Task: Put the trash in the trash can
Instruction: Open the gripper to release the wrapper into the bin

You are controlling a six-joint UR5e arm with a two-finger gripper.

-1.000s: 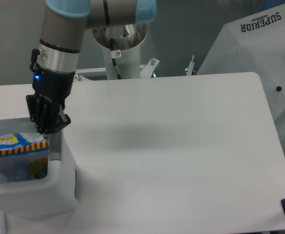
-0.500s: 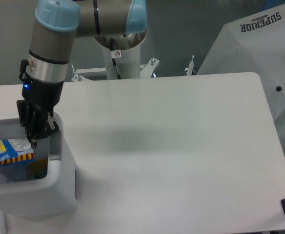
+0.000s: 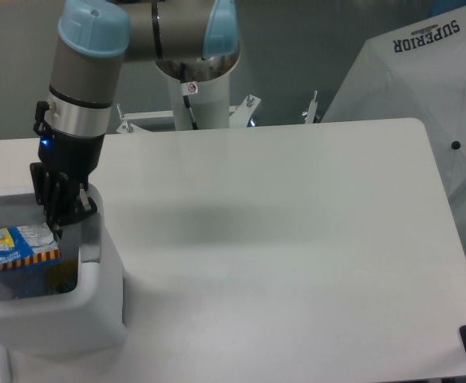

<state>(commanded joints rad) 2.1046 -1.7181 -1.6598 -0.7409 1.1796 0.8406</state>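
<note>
Release of the wrapper [image 3: 13, 247] over the bin [image 3: 97, 311] at the table's [image 3: 297, 239] left edge. Gripper [image 3: 55, 230] pinches the wrapper's right end, fingers together on it, just inside the bin's right wall. The wrapper hangs roughly level within the opening. The fingers should part only while it sits well within the rim. The bottle cannot be made out

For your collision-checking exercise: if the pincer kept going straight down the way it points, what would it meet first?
Probably the blue snack wrapper, right below the pincer inside the white trash can. Depth is unclear, so the fingertips may already touch it.
</note>
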